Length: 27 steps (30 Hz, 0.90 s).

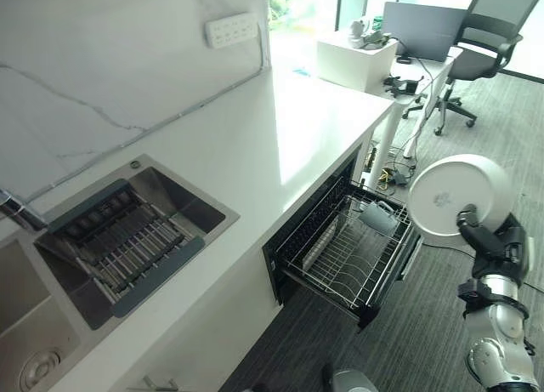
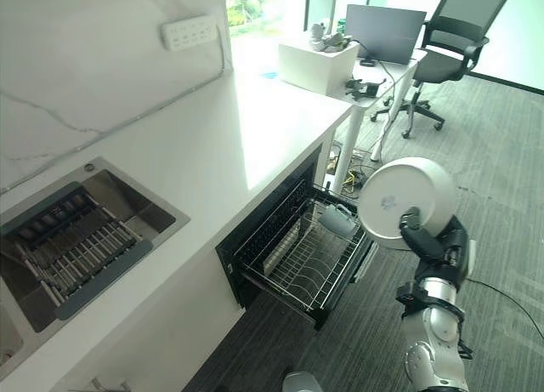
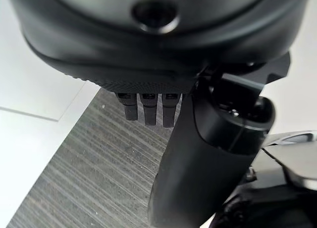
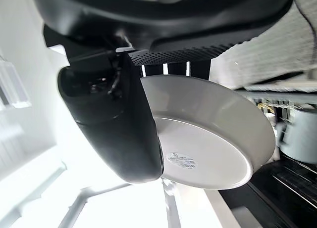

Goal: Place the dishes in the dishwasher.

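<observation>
My right hand grips a white plate, thumb across its underside and fingers behind the rim, plate held upright on edge with its base facing the camera. It hangs in the air at about 3 o'clock of the pulled-out dishwasher rack, just beside the rack's outer corner, not touching it. The rack is a wire basket drawn out from under the white worktop; a grey mug already sits in its far corner, near 1 o'clock inside the rack. My left hand shows in its own wrist view, fingers straight and relaxed, holding nothing, over grey carpet. On the worktop at 9 o'clock from the rack is a steel sink with a grey drain tray set in it. At 12 o'clock, far back, a white desk with a monitor and an office chair.
</observation>
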### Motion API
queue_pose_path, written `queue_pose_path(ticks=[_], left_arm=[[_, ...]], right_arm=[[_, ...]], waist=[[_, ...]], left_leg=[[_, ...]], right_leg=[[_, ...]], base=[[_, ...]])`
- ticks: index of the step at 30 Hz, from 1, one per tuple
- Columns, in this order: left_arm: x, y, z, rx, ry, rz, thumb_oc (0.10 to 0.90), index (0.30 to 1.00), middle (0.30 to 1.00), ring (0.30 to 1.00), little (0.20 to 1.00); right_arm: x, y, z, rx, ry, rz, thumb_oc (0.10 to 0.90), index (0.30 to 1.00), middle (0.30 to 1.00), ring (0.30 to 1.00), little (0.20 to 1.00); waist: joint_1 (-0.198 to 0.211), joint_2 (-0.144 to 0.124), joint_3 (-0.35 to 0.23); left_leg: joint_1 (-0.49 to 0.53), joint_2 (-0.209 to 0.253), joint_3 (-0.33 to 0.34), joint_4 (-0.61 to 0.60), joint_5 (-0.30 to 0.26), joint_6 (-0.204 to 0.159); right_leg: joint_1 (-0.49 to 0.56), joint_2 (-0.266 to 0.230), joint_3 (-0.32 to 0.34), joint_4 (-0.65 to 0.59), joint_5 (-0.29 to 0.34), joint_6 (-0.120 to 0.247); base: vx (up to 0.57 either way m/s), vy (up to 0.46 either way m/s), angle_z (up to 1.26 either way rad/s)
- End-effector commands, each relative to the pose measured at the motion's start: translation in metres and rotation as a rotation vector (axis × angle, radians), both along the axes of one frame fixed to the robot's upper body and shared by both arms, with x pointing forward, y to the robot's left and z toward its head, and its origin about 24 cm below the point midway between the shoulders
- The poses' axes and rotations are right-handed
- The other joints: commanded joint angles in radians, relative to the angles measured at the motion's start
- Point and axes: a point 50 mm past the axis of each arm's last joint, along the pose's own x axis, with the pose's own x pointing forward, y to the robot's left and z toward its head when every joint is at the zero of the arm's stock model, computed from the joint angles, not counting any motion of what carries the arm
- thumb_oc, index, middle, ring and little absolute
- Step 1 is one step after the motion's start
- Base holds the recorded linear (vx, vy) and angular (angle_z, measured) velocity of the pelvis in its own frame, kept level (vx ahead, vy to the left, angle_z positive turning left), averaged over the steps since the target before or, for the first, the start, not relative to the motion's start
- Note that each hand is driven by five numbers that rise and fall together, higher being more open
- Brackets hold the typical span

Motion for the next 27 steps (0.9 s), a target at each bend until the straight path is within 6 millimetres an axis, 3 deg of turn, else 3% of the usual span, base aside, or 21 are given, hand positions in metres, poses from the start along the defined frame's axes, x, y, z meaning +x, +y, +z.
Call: queue_pose_path(ticks=[1, 12, 15, 16, 20, 21, 27], left_arm=[[0.024, 0.013, 0.005, 0.019, -0.047, -0.040, 0.800, 0.900, 0.900, 0.900, 0.900], [0.032, 0.016, 0.008, 0.016, -0.053, -0.049, 0.800, 0.900, 0.900, 0.900, 0.900], [0.037, 0.015, 0.008, 0.010, -0.069, -0.057, 0.800, 0.900, 0.900, 0.900, 0.900], [0.041, 0.015, 0.009, 0.004, -0.080, -0.058, 0.800, 0.900, 0.900, 0.900, 0.900], [0.043, 0.014, 0.009, -0.011, -0.093, -0.046, 0.800, 0.900, 0.900, 0.900, 0.900], [0.046, 0.014, 0.010, -0.019, -0.108, -0.034, 0.800, 0.900, 0.900, 0.900, 0.900], [0.053, 0.019, 0.013, -0.029, -0.136, -0.026, 0.800, 0.900, 0.900, 0.900, 0.900]], right_arm=[[0.030, 0.003, 0.080, -0.176, -0.345, 0.067, 0.400, 0.300, 0.300, 0.300, 0.300], [0.046, 0.006, 0.059, -0.281, -0.148, 0.048, 0.400, 0.300, 0.300, 0.300, 0.300], [0.052, 0.001, 0.050, -0.296, -0.069, 0.006, 0.400, 0.300, 0.300, 0.300, 0.300], [0.055, -0.009, 0.039, -0.297, 0.008, -0.046, 0.400, 0.300, 0.300, 0.300, 0.300], [0.054, -0.027, 0.026, -0.289, 0.094, -0.121, 0.400, 0.300, 0.300, 0.300, 0.300], [0.053, -0.036, 0.026, -0.301, 0.114, -0.136, 0.400, 0.300, 0.300, 0.300, 0.300], [0.062, -0.039, 0.040, -0.501, 0.145, -0.060, 0.400, 0.300, 0.300, 0.300, 0.300]], waist=[[0.013, -0.012, 0.012], [0.060, 0.010, 0.053], [0.071, 0.021, 0.069], [0.080, 0.029, 0.081], [0.090, 0.044, 0.101], [0.094, 0.057, 0.124], [0.106, 0.082, 0.159]], left_leg=[[0.055, 0.015, -0.099, 0.009, -0.152, -0.039], [0.017, -0.018, -0.169, 0.009, -0.133, -0.035], [0.000, -0.027, -0.182, 0.009, -0.126, -0.033], [-0.008, -0.037, -0.190, 0.009, -0.124, -0.031], [-0.016, -0.049, -0.201, 0.009, -0.118, -0.029], [-0.026, -0.058, -0.211, 0.009, -0.110, -0.026], [-0.037, -0.078, -0.231, 0.009, -0.099, -0.021]], right_leg=[[0.016, -0.079, -0.014, 0.039, -0.113, 0.090], [0.034, -0.086, -0.062, 0.039, -0.121, 0.070], [0.023, -0.089, -0.066, 0.039, -0.116, 0.066], [0.019, -0.091, -0.068, 0.039, -0.114, 0.064], [0.020, -0.095, -0.078, 0.039, -0.109, 0.060], [0.020, -0.098, -0.088, 0.039, -0.106, 0.054], [0.032, -0.097, -0.116, 0.039, -0.105, 0.044]], base=[[0.04, 0.001, 0.31], [0.05, 0.021, 0.23], [0.00, 0.044, 0.15], [0.03, 0.056, 0.05], [0.02, 0.072, 0.09], [-0.03, 0.084, 0.10], [-0.03, 0.046, 0.21]])
